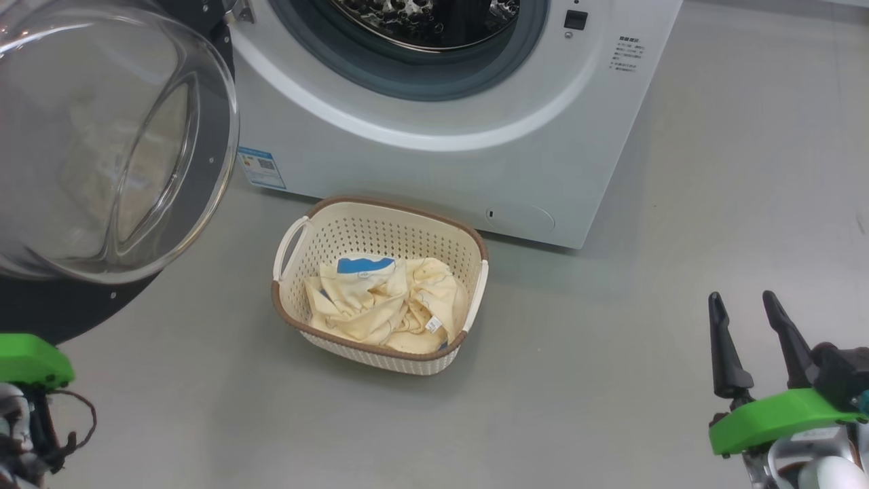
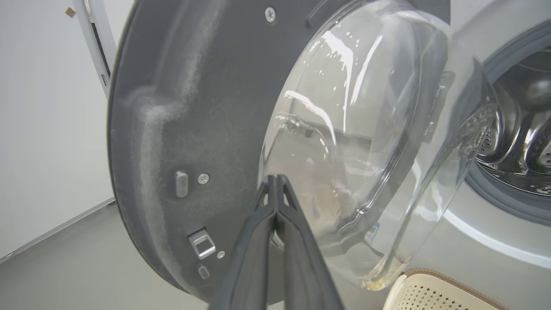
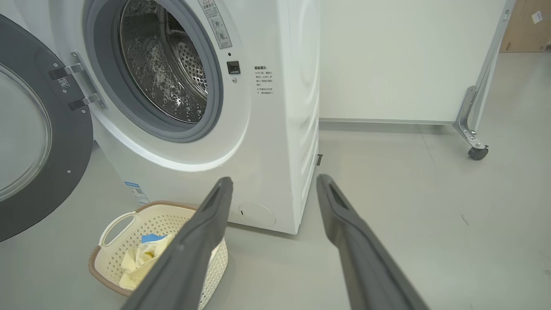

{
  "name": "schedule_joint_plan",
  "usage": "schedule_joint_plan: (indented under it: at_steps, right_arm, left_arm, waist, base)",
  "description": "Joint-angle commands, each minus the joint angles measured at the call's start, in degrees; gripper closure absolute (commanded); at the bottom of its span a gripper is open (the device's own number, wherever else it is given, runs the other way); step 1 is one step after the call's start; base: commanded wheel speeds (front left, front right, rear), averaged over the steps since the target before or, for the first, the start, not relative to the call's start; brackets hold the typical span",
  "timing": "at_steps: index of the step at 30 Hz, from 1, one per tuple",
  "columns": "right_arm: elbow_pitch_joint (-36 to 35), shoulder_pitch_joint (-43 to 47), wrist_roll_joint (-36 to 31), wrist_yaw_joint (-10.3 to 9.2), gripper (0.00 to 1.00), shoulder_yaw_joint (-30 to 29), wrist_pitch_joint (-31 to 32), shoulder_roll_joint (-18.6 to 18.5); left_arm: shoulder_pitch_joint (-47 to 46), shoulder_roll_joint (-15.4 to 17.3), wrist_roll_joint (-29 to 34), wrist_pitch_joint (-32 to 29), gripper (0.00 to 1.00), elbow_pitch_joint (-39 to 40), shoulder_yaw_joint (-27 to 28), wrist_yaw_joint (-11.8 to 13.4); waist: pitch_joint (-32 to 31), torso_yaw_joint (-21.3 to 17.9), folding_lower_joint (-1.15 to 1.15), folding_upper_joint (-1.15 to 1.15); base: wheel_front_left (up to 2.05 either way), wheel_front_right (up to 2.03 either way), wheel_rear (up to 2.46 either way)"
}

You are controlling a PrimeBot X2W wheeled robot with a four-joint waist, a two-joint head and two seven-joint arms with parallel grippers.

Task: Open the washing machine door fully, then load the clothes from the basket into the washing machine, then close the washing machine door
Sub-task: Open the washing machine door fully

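Blue sticker point(image 1: 261, 168) — print unreadable — on washing machine point(image 1: 434, 176).

washing machine door point(image 2: 172, 107), just ahead of left gripper point(image 2: 275, 177) — was matt grey plastic, its bowl point(image 2: 353, 129) glossy clear glass | drum point(image 3: 172, 73) was shiny perforated steel | basket point(image 1: 380, 231) was perforated plastic | clothes point(image 1: 380, 305) were soft cloth

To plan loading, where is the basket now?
In the head view the basket sits on the floor before the washing machine, right of its open door.

Test lab, washing machine point(image 3: 267, 142), wheeled partition point(image 3: 409, 60)
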State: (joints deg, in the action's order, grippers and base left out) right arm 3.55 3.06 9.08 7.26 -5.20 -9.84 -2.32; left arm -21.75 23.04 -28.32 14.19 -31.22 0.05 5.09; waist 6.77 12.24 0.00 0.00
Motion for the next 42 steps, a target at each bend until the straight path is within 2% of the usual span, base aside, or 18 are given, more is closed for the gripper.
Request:
schedule_joint_plan:
  at_steps: [1, 6, 7, 8, 10, 11, 19, 24, 33, 42]
  right_arm:
    - [-1.6, -2.6, 0.2, 0.23, 0.00, 1.0, -0.8, -0.6]
    - [-1.5, -3.1, -0.1, 0.23, 0.00, 0.7, -0.9, -0.6]
    - [-1.6, -3.2, -0.2, 0.23, 0.00, 0.6, -0.9, -0.6]
    - [-1.7, -3.3, -0.3, 0.23, 0.00, 0.6, -0.9, -0.6]
    - [-1.7, -3.5, -0.6, 0.23, 0.00, 0.5, -0.8, -0.6]
    - [-1.8, -3.6, -0.7, 0.23, 0.00, 0.5, -0.8, -0.6]
    - [-2.4, -4.2, -2.1, 0.23, 0.00, 0.9, -0.3, -0.6]
    - [-3.0, -4.4, -2.7, 0.23, 0.00, 1.3, 0.1, -0.6]
    - [-4.0, -4.5, -3.5, 0.23, 0.00, 3.3, 0.4, -0.6]
    - [-5.7, -3.5, -3.9, 0.23, 0.00, 3.9, 0.8, -0.6]
  left_arm:
    - [0.5, 2.0, 0.9, 0.8, 1.00, 5.2, 2.8, 0.1]
    - [5.4, 0.9, 1.6, 0.8, 1.00, 12.0, 1.8, -0.4]
    - [6.7, 0.6, 1.5, 0.8, 0.92, 13.6, 1.8, -0.3]
    - [8.0, 0.4, 1.5, 0.8, 0.70, 15.2, 1.6, -0.3]
    - [10.4, -0.3, 1.3, 0.6, 0.40, 18.3, 1.1, -0.2]
    - [11.6, -0.7, 1.3, 0.5, 0.02, 19.9, 0.7, -0.1]
    - [16.4, -2.7, 2.3, -1.0, 0.00, 28.9, -3.0, 0.3]
    - [16.7, -3.3, 3.3, -1.5, 0.00, 31.7, -5.7, -0.2]
    - [15.2, -4.5, 4.1, -2.1, 0.00, 30.2, -10.3, -2.5]
    - [13.2, -5.9, 4.8, -0.9, 0.00, 26.1, -11.8, -2.9]
  waist:
    - [0.0, -0.2, 0.00, 0.00]
    - [0.0, -0.5, 0.00, 0.00]
    - [0.0, -0.6, 0.00, 0.00]
    - [0.1, -0.8, 0.00, 0.00]
    - [0.3, -1.1, 0.00, 0.00]
    - [0.3, -1.2, 0.00, 0.00]
    - [1.0, -2.5, 0.00, 0.00]
    - [1.2, -4.0, 0.00, 0.00]
    - [1.0, -8.6, 0.00, 0.00]
    - [0.3, -12.7, 0.00, 0.00]
  base:
    - [0.00, 0.00, 0.00]
    - [0.00, 0.00, 0.00]
    - [0.00, 0.00, 0.00]
    - [0.00, 0.00, 0.00]
    - [0.00, 0.00, 0.00]
    - [0.00, 0.00, 0.00]
    - [0.00, 0.00, 0.00]
    - [0.00, 0.00, 0.00]
    - [0.00, 0.00, 0.00]
    - [0.00, 0.00, 0.00]
